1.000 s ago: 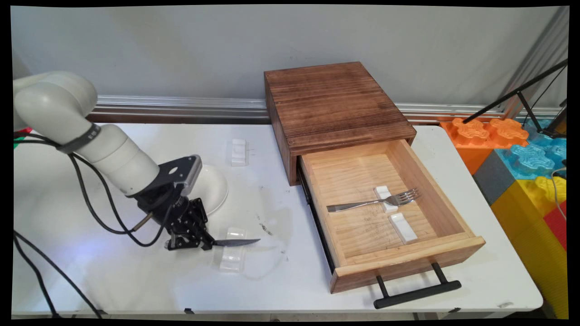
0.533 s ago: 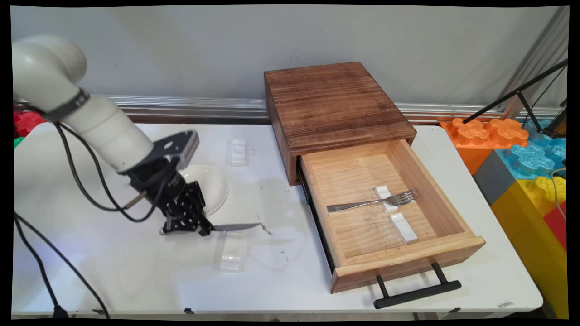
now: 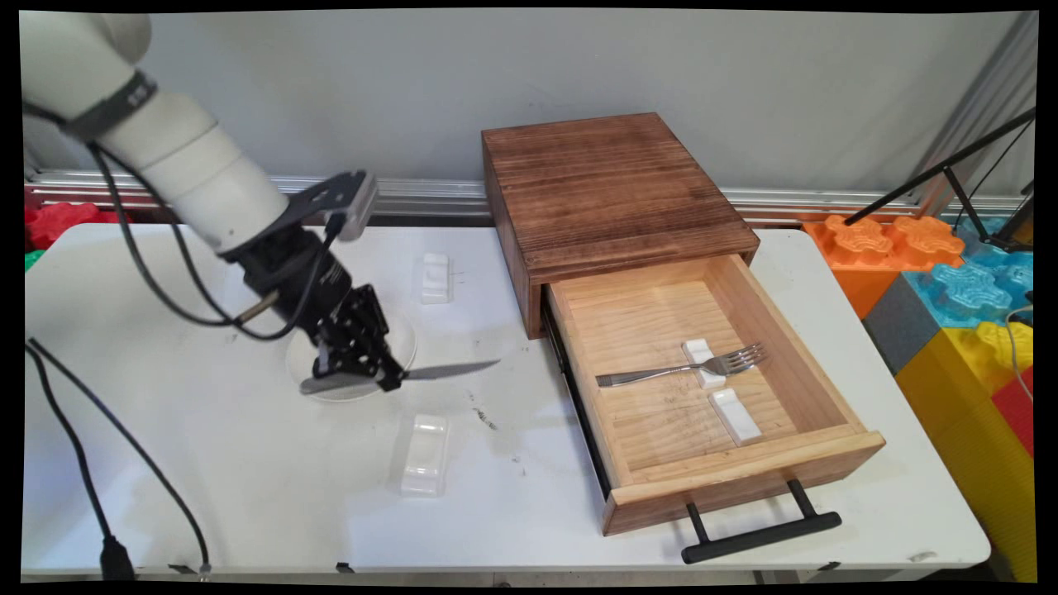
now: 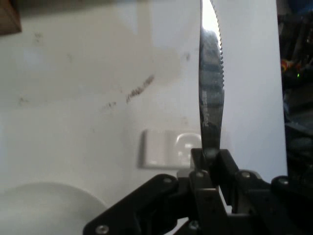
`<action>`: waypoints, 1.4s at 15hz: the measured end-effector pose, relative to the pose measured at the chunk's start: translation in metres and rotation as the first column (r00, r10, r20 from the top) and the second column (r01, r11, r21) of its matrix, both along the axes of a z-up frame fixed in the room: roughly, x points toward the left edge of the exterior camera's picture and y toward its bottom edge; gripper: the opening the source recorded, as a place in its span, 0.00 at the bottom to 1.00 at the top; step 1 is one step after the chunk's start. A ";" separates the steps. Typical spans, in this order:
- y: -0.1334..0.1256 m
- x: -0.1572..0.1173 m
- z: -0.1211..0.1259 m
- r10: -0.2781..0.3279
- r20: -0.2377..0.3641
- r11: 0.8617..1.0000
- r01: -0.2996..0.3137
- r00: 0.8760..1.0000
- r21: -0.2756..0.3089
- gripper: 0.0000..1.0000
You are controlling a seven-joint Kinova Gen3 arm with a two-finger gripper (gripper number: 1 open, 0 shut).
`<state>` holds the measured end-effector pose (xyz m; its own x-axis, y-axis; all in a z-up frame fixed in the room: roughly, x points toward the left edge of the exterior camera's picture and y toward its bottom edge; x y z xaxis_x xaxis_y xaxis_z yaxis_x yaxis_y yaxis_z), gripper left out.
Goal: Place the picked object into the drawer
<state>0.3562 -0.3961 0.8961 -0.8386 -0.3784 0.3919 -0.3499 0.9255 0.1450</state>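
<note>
Gripper (image 3: 364, 382) w/ knife (image 3: 413, 373) lifted off rest (image 3: 424, 454), now above plate (image 3: 306, 364).

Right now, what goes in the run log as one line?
pincer: shut on knife | knife: lifted above table, blade toward drawer | below: rest, plate

Silver knife (image 3: 446, 370), white plate (image 3: 397, 351), seemingly dark-brown box top (image 3: 607, 182).

The knife (image 3: 405, 374) sits between the fingers (image 3: 387, 376), with its blade pointing away to their right. A plate (image 3: 331, 388) lies under the fingers, a rest (image 3: 424, 454) lies in front of them, and the open drawer (image 3: 826, 463), with a fork (image 3: 682, 368) inside, is far to their right.
</note>
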 end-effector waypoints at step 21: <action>-0.054 -0.202 0.067 -0.003 -0.087 1.000 0.002 0.996 -0.011 0.00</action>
<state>0.1545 -0.4503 0.9628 -0.8021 -0.3714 0.4678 -0.3338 0.9282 0.1646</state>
